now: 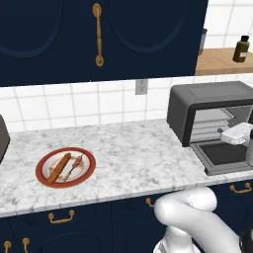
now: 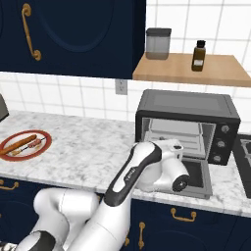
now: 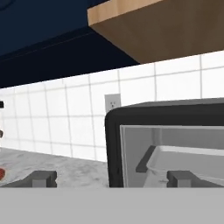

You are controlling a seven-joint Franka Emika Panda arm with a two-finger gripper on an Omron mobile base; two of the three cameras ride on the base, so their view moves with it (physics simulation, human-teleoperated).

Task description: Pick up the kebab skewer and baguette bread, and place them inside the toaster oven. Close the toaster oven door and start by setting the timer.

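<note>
The red-rimmed plate [image 1: 88,174] lies at the counter's left and holds the golden-brown baguette bread [image 1: 59,168] and the thin kebab skewer [image 1: 74,165] side by side. From the right base camera the baguette bread [image 2: 18,144] and kebab skewer [image 2: 33,143] also lie on the plate. The dark grey toaster oven [image 1: 207,96] stands at the right, and its door [image 1: 225,155] is dropped flat open. My gripper [image 3: 111,180] hovers over the open door in front of the oven's cavity [image 3: 175,153]. It is open, fingertips [image 3: 41,178] wide apart, nothing between them.
A wooden shelf [image 2: 191,68] above the oven carries a brown bottle [image 2: 198,55] and a grey jar [image 2: 158,43]. A wall outlet [image 1: 141,87] sits left of the oven. Dark blue cabinets hang above. Bare marble counter [image 1: 133,148] stretches between plate and oven.
</note>
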